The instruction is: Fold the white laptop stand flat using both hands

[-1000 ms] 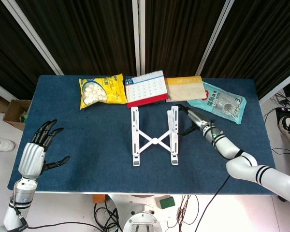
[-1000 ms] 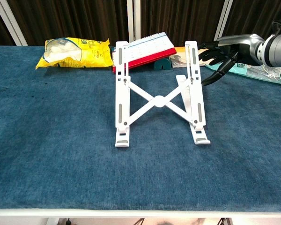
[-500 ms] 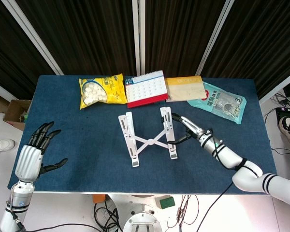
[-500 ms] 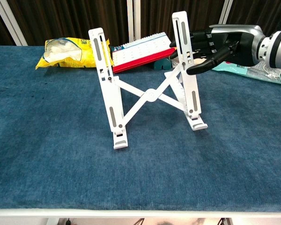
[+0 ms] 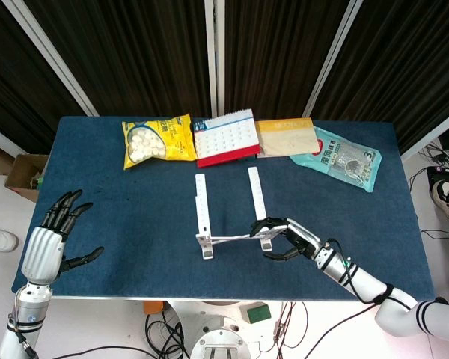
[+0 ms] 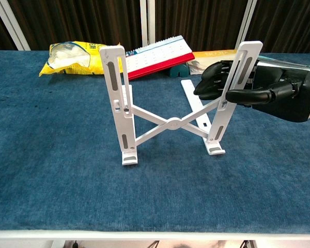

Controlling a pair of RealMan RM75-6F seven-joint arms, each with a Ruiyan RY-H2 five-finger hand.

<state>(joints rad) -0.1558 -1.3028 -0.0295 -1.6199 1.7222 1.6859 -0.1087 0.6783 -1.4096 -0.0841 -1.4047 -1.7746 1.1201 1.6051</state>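
Observation:
The white laptop stand (image 5: 202, 206) stands in the middle of the blue table. In the chest view the laptop stand (image 6: 168, 123) is opened up, with both upper rails tilted steeply and the crossed struts spread. My right hand (image 6: 258, 93) grips the top of the right rail, thumb across its front and fingers behind it. From above, my right hand (image 5: 284, 238) sits at the stand's front right end. My left hand (image 5: 49, 243) hovers over the table's left front part, fingers spread, holding nothing and far from the stand.
Along the back edge lie a yellow snack bag (image 5: 157, 140), a red-based desk calendar (image 5: 224, 134), a tan booklet (image 5: 284, 136) and a teal packet (image 5: 343, 158). The calendar (image 6: 157, 54) is just behind the stand.
My right hand has come toward the front edge, closed on the right rail and raised it, so the stand now props up steeply. The left hand has hardly moved.

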